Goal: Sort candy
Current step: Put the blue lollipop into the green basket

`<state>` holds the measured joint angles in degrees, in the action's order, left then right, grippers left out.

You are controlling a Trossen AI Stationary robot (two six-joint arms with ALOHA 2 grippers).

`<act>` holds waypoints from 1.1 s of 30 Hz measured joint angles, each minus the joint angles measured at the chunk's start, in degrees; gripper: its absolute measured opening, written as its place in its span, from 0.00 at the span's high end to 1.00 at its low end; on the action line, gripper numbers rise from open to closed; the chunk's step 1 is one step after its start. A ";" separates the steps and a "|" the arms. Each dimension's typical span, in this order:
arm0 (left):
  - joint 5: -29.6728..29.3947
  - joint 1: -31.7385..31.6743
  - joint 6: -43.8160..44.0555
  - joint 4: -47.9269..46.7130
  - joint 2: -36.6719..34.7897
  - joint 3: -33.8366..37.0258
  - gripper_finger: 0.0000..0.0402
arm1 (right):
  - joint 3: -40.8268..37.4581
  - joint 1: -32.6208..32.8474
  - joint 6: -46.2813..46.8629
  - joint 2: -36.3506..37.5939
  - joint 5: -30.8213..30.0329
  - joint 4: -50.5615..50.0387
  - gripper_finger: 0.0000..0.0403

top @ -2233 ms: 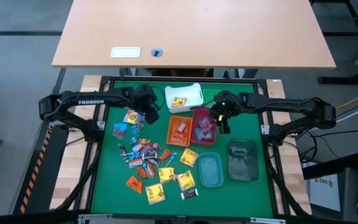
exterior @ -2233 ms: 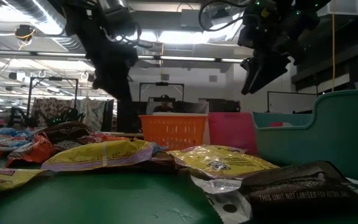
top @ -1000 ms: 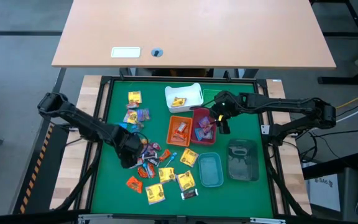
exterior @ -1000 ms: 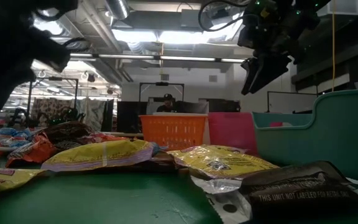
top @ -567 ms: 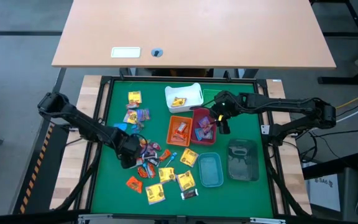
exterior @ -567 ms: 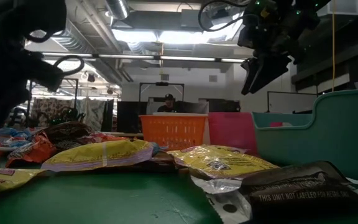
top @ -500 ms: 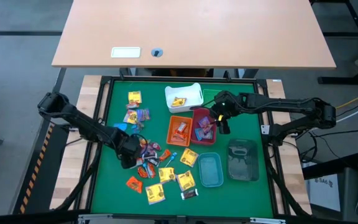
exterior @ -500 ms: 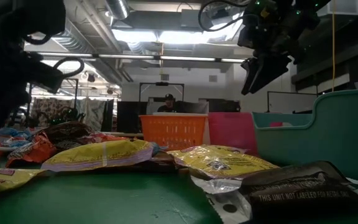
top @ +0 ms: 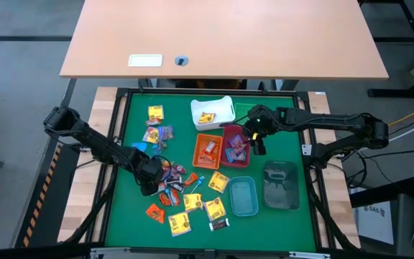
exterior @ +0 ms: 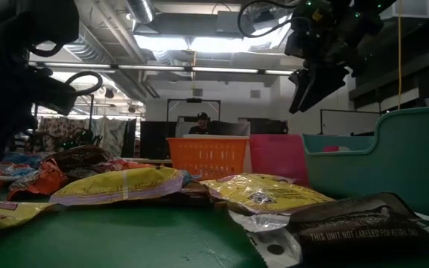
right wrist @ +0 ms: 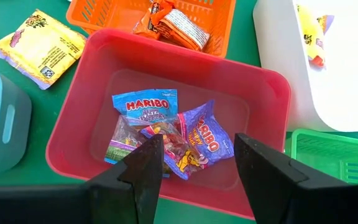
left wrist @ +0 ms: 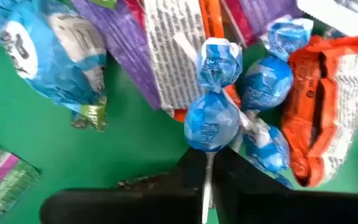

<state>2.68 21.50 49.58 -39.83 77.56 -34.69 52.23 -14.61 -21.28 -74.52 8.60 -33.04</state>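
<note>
The candy lies scattered on the green mat: yellow, orange, red and blue wrappers, with a few more pieces farther back. My left gripper stands at the pile's left edge, pointing down, shut on a blue-wrapped lollipop. Other blue lollipops lie beside it. My right gripper hangs open above the red bin, which holds gummy bags, and touches nothing. My left gripper pinches the lollipop's white stick, just below the blue ball, between its two fingers. The fingers come from above, pointing down, one on each side of the stick. The lollipop lies on the pile of wrappers.
Behind and right of the pile stand a white bin, an orange bin, the red bin, a teal bin and a dark clear bin. A green bin shows in the right wrist view. Bare mat lies near the front left.
My left gripper has moved across and down onto the left edge of the candy pile and then kept still.
</note>
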 joint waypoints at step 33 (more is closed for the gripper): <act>-18.61 -16.89 -27.80 28.49 0.30 -13.06 1.00 | -0.01 0.00 0.09 -0.02 11.88 30.83 0.51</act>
<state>-15.92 4.60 21.79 -11.35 77.86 -47.75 52.22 -14.61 -21.19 -74.54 20.48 -2.20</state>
